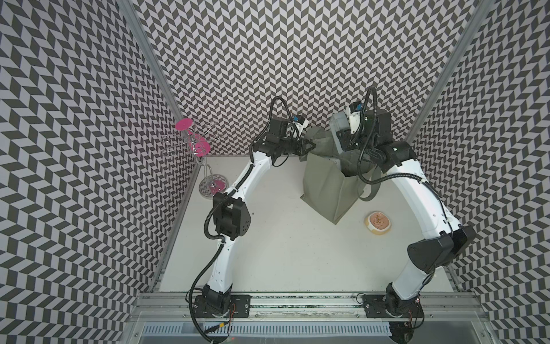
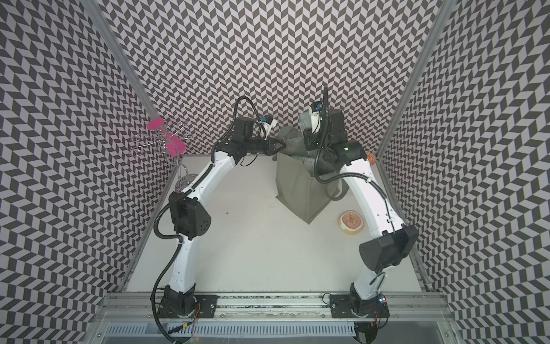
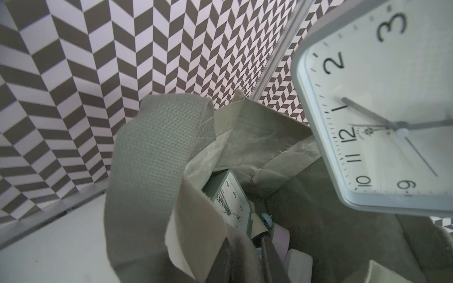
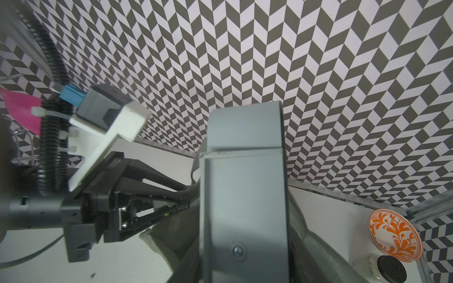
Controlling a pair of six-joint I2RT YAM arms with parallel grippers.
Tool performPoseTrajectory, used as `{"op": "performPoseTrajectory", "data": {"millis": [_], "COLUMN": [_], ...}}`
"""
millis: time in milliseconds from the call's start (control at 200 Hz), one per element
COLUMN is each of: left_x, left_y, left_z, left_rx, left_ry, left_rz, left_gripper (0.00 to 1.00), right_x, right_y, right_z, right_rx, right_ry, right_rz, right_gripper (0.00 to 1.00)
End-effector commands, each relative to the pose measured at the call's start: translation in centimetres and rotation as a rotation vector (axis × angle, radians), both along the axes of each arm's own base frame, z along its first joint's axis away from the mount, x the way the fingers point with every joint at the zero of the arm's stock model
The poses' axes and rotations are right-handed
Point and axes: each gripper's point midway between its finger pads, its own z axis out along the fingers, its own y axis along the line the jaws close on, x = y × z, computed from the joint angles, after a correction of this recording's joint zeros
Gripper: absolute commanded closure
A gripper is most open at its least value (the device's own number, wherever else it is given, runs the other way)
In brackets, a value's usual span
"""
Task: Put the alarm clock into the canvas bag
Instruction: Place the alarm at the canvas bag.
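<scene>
Left wrist view: left pincer (image 3: pixel 245 248) pinches canvas bag (image 3: pixel 269 139), alarm clock (image 3: pixel 382 117) above.

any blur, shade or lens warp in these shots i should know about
left wrist view: square grey alarm clock looms close, white face pale and soft; grey-green canvas bag shaded inside. right wrist view: black corrugated cable close to the lens, blurred. both top views: even light, chevron-patterned walls look bowed toward the edges.

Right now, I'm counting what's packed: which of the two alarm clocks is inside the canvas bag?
The darker-framed alarm clock deep inside the canvas bag, face showing. The other alarm clock hangs above the bag's mouth.
</scene>
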Motion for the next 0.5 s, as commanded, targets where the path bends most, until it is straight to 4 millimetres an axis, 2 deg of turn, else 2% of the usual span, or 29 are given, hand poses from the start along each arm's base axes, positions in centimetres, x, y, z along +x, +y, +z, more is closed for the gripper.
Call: {"op": "performPoseTrajectory", "data": {"millis": [0, 265, 496], "left_x": [-0.8, -1.6, -2.4], "left_y": [-0.6, 0.0, 0.7], "left_z": [-0.7, 3.1, 4.6], "left_rx": [0.004, -0.066, -0.102], "left_ry": [0.009, -0.056, -0.085], "left_rz": [-0.069, -0.077, -0.081], "left_gripper": [1.00, 1.00, 1.00], "right_x": [-0.7, -1.2, -2.8], "right_y": [0.1, 0.4, 3.0], "right_z": [2.7, -1.4, -5.4], "right_rx": [0.015, -0.034, -0.006], "right_ry": [-0.086, 0.028, 0.157], "right_rz": [0.037, 0.091, 0.263], "right_gripper": [0.71, 0.75, 0.76]}}
